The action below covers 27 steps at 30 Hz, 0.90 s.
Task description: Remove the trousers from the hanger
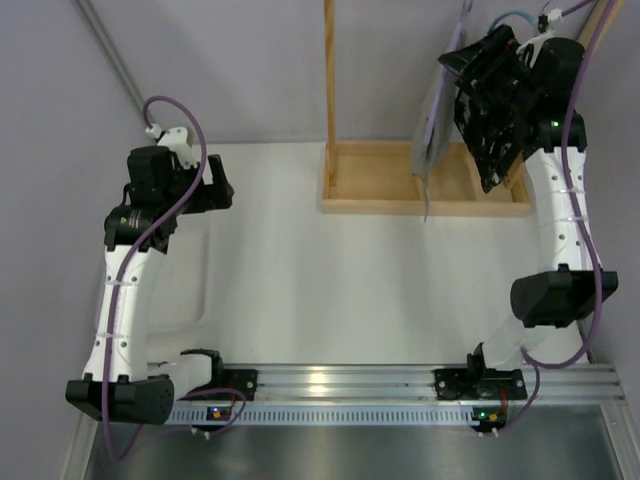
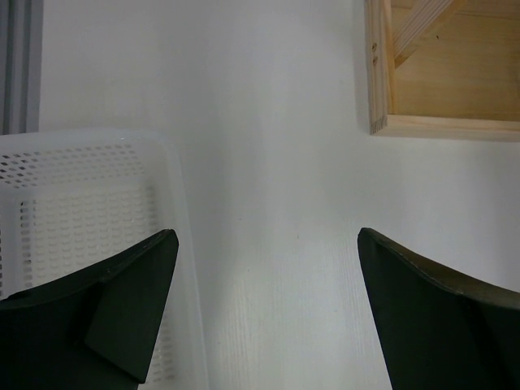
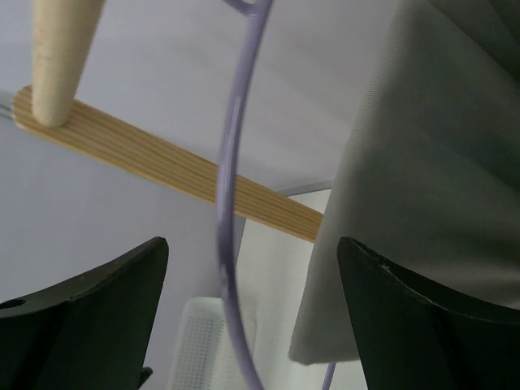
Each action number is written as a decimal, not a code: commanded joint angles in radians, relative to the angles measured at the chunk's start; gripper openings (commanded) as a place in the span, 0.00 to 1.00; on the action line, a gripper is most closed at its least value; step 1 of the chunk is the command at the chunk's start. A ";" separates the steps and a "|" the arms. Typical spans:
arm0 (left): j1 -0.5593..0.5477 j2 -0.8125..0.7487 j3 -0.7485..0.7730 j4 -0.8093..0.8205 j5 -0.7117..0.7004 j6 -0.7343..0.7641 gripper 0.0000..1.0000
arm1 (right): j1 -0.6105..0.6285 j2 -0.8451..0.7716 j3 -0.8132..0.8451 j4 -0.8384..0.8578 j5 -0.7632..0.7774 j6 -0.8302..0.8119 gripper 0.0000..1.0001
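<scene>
At the near edge, the 2 arm bases sit on a metal rail (image 1: 350, 380). The left arm reaches along the left side of the white table (image 1: 330, 270), and the left gripper (image 2: 266, 236) hovers over the tabletop with its 2 fingers spread wide and nothing between them. Below its left finger lies a white perforated basket (image 2: 81, 195), set along the table's left side. Farther back and to the right is the flat wooden base (image 1: 380, 185) of a rack, with an upright post (image 1: 329, 80) rising from its left corner.

The right arm is raised high at the far right. The right gripper (image 3: 252, 244) also has its fingers wide apart and holds nothing. In the right wrist view, the thin lilac hanger (image 3: 231, 187) crosses the gap between the fingers, closer to the left one and touching neither. The grey trousers (image 3: 431, 162) hang just to the right of that wire, draping past the right finger. From above they hang over the right part of the rack base, next to the gripper. Behind the hanger runs a wooden bar (image 3: 162, 166) with a round dowel (image 3: 65, 57) meeting it.
</scene>
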 commanded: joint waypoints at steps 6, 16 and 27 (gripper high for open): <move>0.000 0.000 -0.022 0.078 -0.007 -0.018 0.99 | 0.016 0.135 0.043 0.265 -0.118 0.201 0.72; 0.000 0.003 -0.068 0.099 0.002 -0.009 0.99 | 0.016 0.185 0.126 0.316 -0.095 0.211 0.70; 0.000 0.011 -0.078 0.121 0.002 -0.006 0.99 | 0.038 0.251 0.171 0.473 -0.102 0.314 0.39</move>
